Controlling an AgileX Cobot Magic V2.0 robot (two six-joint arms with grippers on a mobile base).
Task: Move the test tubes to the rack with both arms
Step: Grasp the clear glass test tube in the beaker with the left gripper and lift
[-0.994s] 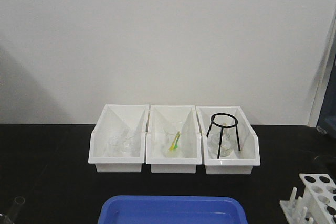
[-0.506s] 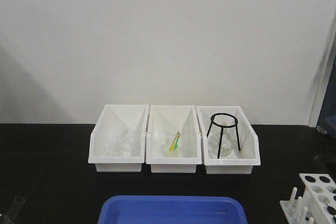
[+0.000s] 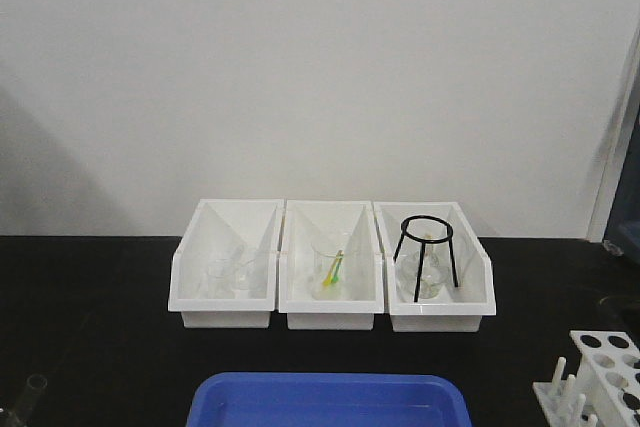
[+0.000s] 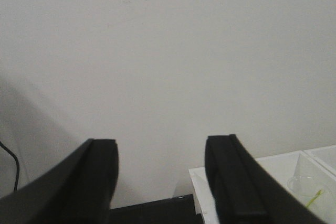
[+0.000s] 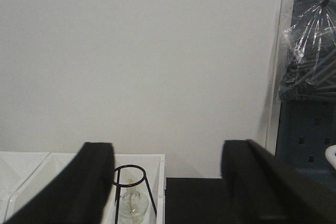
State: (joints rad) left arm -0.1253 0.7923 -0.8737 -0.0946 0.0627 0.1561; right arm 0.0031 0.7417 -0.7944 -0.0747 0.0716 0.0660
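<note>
**Lining up the left-arm pick on the test tube**

Both arms are riding high, and both wrist cams are mostly seeing wall. The left gripper (image 4: 163,153) is showing its fingers spread wide with nothing between them. The right gripper (image 5: 168,156) is showing the same, spread and empty.

The test tube (image 3: 36,385) is showing at the bench's (image 3: 90,307) front-left corner. Only its open rim and a short length are in frame, so I can't tell if it's lying flat or propped. The rack (image 3: 600,372) is sitting at the front-right corner and is partly cropped, so I can't tell its fill.

My read is that the left arm is about to go down for the tube. Doing it well means:
- coming in square to the tube's axis
- pinching mid-length rather than at the rim
- closing gently, since the glass is thin and likely to roll
- lifting clear before swinging right

The blue tray (image 3: 330,382) is taking up the middle of the front edge, between tube and rack. Any crossing or handover is probably going over it. Three white bins (image 3: 330,319) are lining the back, and the black tripod (image 3: 413,282) is poking above the right one. Bare bench is lying open on both sides of the bins and in the strip between bins and tray. The tube is sitting tight to the front-left corner, leaving little margin there.
</note>
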